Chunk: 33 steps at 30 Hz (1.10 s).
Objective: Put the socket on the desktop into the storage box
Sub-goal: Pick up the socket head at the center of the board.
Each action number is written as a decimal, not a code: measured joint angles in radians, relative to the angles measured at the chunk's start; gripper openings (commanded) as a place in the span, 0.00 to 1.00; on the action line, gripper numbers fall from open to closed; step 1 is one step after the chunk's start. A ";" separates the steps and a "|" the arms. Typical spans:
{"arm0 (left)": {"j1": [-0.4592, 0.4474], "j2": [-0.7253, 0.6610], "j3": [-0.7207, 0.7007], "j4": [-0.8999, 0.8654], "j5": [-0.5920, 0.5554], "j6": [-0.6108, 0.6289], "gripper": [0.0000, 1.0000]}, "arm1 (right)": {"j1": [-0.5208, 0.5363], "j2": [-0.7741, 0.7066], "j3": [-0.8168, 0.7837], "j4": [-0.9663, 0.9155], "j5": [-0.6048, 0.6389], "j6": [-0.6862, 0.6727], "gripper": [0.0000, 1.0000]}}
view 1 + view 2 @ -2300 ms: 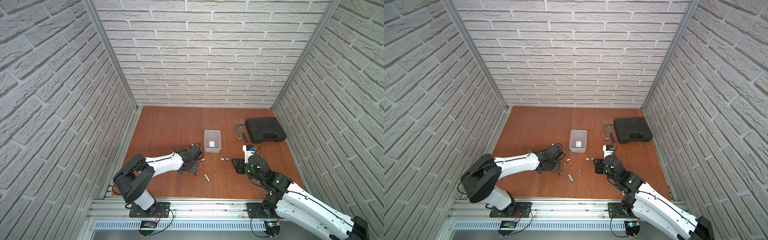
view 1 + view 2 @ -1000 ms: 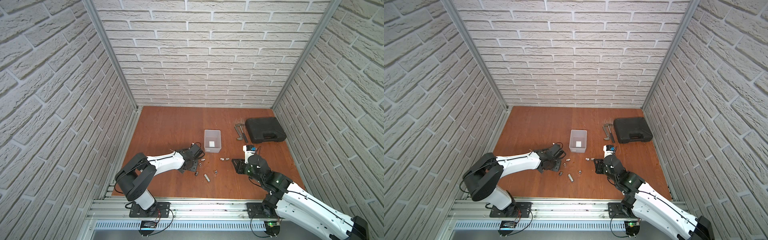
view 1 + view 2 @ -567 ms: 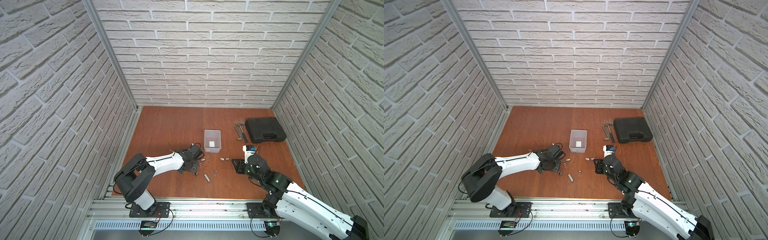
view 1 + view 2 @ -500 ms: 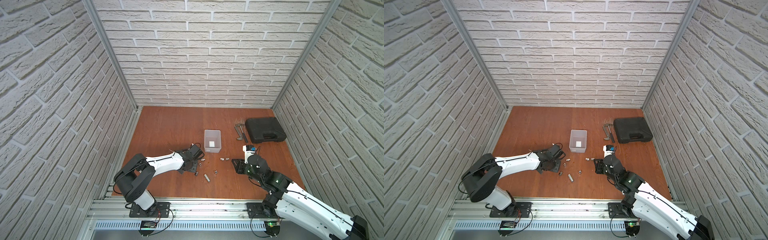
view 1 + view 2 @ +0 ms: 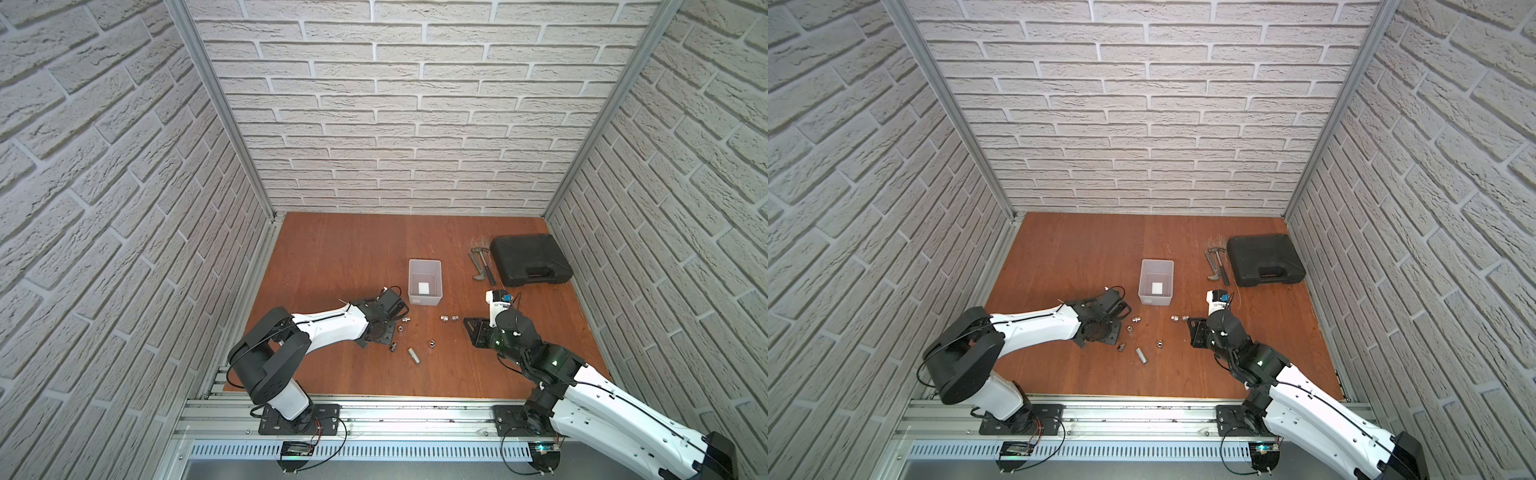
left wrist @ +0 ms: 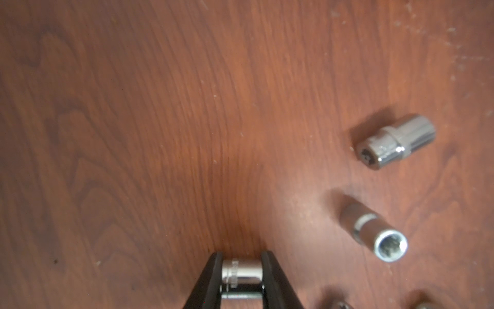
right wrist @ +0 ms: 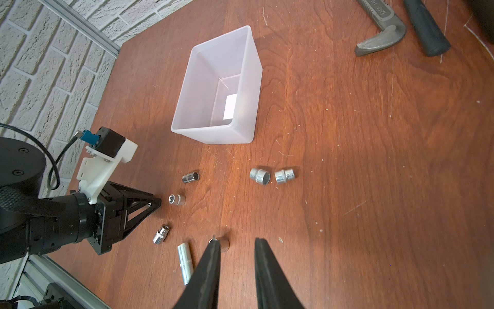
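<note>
Clamping a socket (image 6: 242,273), left jaws show this only in their wrist view; right jaws seem apart.

The desktop (image 5: 1067,257) fills the lower middle of the frame, closed in by white brick walls (image 5: 1142,124). The storage box (image 5: 1155,301) stands near its centre. At the right lies a black case (image 5: 1264,257), with two hand tools (image 5: 1216,266) just left of it. Below the box, small sockets (image 5: 1141,356) lie scattered. The left gripper (image 5: 1123,331), on an arm stretching from the lower left, has its tips beside one socket (image 5: 1131,329); the right gripper (image 5: 1191,332) sits at the right end of the scatter
</note>
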 measured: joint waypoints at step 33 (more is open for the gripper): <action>0.072 -0.039 0.394 -0.047 0.067 0.129 0.00 | 0.000 0.082 -0.002 -0.004 -0.006 0.035 0.26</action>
